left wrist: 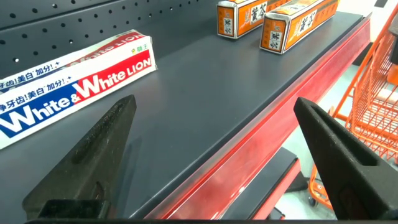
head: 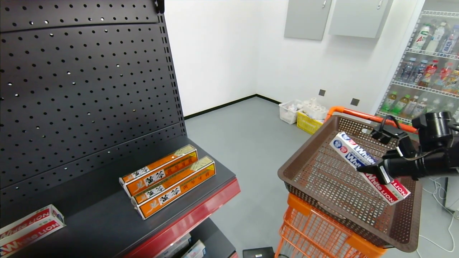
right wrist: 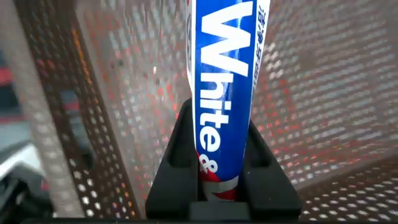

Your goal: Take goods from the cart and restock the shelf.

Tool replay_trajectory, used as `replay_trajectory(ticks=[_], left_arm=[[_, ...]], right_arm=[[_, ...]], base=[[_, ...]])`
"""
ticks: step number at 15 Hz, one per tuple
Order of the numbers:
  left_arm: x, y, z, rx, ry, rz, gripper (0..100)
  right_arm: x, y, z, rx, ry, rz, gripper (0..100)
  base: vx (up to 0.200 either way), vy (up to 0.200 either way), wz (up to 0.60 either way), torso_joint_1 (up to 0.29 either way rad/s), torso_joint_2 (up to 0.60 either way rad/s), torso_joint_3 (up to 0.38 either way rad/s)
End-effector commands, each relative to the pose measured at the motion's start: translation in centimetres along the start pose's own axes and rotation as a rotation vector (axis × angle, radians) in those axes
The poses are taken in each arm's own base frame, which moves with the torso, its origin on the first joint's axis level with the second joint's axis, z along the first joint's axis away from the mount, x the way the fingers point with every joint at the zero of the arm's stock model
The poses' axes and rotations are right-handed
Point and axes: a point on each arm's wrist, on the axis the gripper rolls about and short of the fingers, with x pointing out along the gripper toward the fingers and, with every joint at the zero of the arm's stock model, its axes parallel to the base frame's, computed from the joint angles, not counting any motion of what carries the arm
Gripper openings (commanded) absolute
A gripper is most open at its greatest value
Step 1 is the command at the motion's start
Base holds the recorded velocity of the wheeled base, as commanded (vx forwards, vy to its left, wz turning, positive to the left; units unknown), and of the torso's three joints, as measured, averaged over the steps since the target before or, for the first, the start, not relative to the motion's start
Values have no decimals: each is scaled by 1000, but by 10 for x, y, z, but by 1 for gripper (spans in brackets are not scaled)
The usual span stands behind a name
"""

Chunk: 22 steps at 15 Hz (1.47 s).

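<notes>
A white, blue and red toothpaste box (head: 358, 157) (right wrist: 224, 93) is held over the brown cart basket (head: 319, 179) (right wrist: 112, 99), with my right gripper (head: 373, 170) (right wrist: 221, 155) shut on its middle. The black shelf (head: 89, 208) (left wrist: 211, 99) carries two orange boxes (head: 168, 179) (left wrist: 280, 18) side by side and another white and red toothpaste box (head: 28, 229) (left wrist: 68, 87) at its left end. My left gripper (left wrist: 211, 155) hangs open just above the shelf's front part, close to that toothpaste box, with nothing between its fingers.
The shelf has a red front edge (head: 186, 222) and a black pegboard back (head: 82, 79). The brown basket rests on an orange cart (head: 315, 233) (left wrist: 373, 106). White and yellow bins (head: 304, 114) stand by the far wall; a drinks cooler (head: 426, 64) stands at the right.
</notes>
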Motion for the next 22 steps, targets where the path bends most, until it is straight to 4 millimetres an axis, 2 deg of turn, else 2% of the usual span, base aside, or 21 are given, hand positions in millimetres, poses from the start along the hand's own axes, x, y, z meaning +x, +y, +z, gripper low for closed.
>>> replay_trajectory(ticks=[1,5,6,7,8,10,14,17,22], left_arm=[[0,0,0,0,0,0,100],[0,0,0,0,0,0,100],[0,0,0,0,0,0,100],[0,0,0,0,0,0,100],[0,0,0,0,0,0,100],[0,0,0,0,0,0,100],[0,0,0,0,0,0,100],[0,0,0,0,0,0,100],[0,0,0,0,0,0,100]], right_arm=[[-38,18,14,6,-139,-24,0],[-75,53,25,67,-405,-12,0],[-98,66,30,81,-513,-1,0],[-112,71,32,69,-569,-19,0],[-118,73,33,65,-590,-35,0],[-149,87,34,78,-679,-56,0],[-159,97,9,115,-722,-62,0],[-168,96,8,156,-735,-167,0],[-165,97,5,159,-719,-167,0]], base=[[0,0,0,0,0,0],[0,0,0,0,0,0],[0,0,0,0,0,0],[0,0,0,0,0,0],[0,0,0,0,0,0],[0,0,0,0,0,0],[0,0,0,0,0,0],[0,0,0,0,0,0],[0,0,0,0,0,0]])
